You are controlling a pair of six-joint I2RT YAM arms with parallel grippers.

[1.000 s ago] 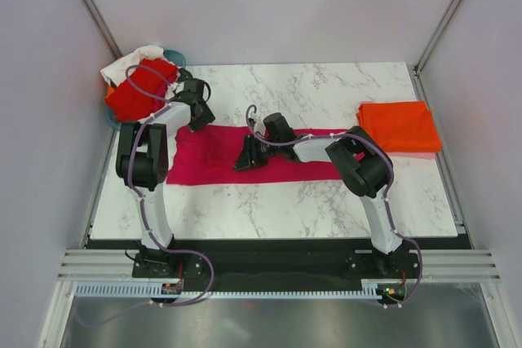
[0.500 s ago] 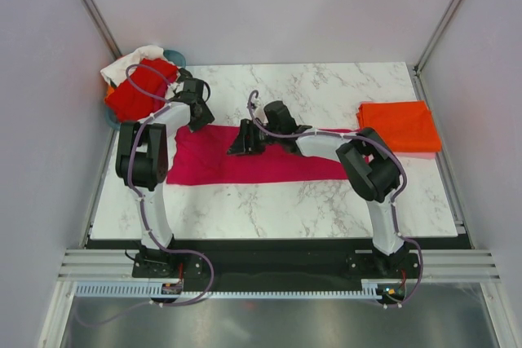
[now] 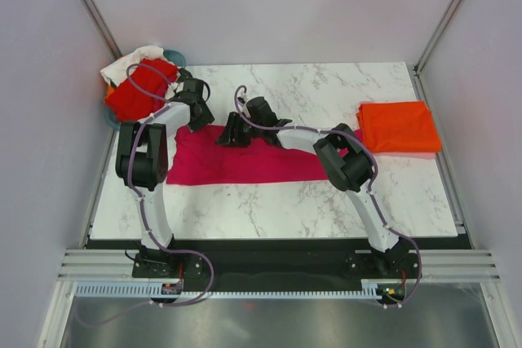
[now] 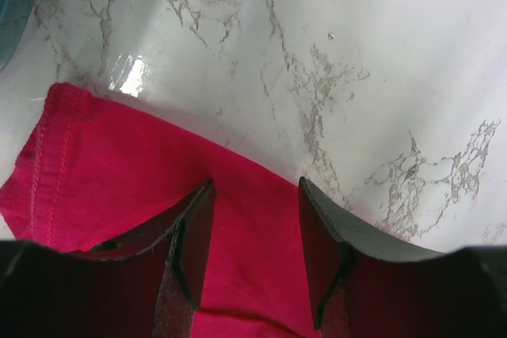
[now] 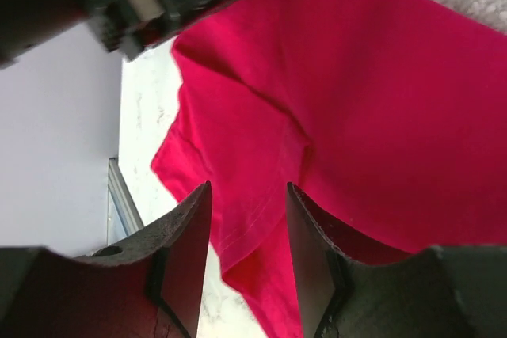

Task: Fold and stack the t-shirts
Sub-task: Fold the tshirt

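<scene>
1. Magenta-pink cotton: the pink shirt (image 3: 269, 165) lies as a long band, apparently folded lengthwise, across the middle of the table (image 3: 326, 87) from 9 o'clock toward 3 o'clock.
2. The left gripper (image 4: 255, 195) hovers over the band's corner at 10 o'clock. Its jaws are parted and grip nothing, with the cloth lying flat beneath.
3. The right gripper (image 5: 248, 195) reaches across to 11 o'clock, near the left one. Its jaws are also apart and empty.
4. Risk: both grippers crowd the same end, so a careless move could knock them together.
5. Risk: a shallow pinch would likely catch only the top layer, and the fold would slide open.
6. Risk: the right arm stretches over the band, so swinging it back could drag or rumple the cloth.
7. Surface: the top is glossy white marble-look and probably slippery. An orange shirt (image 3: 400, 126) sits folded at 2 o'clock. A red shirt (image 3: 134, 99) and a white shirt (image 3: 122, 67) are heaped on a teal basket (image 3: 177, 59) at 10 o'clock.
8. Room: pale lilac walls close in on three sides.
</scene>
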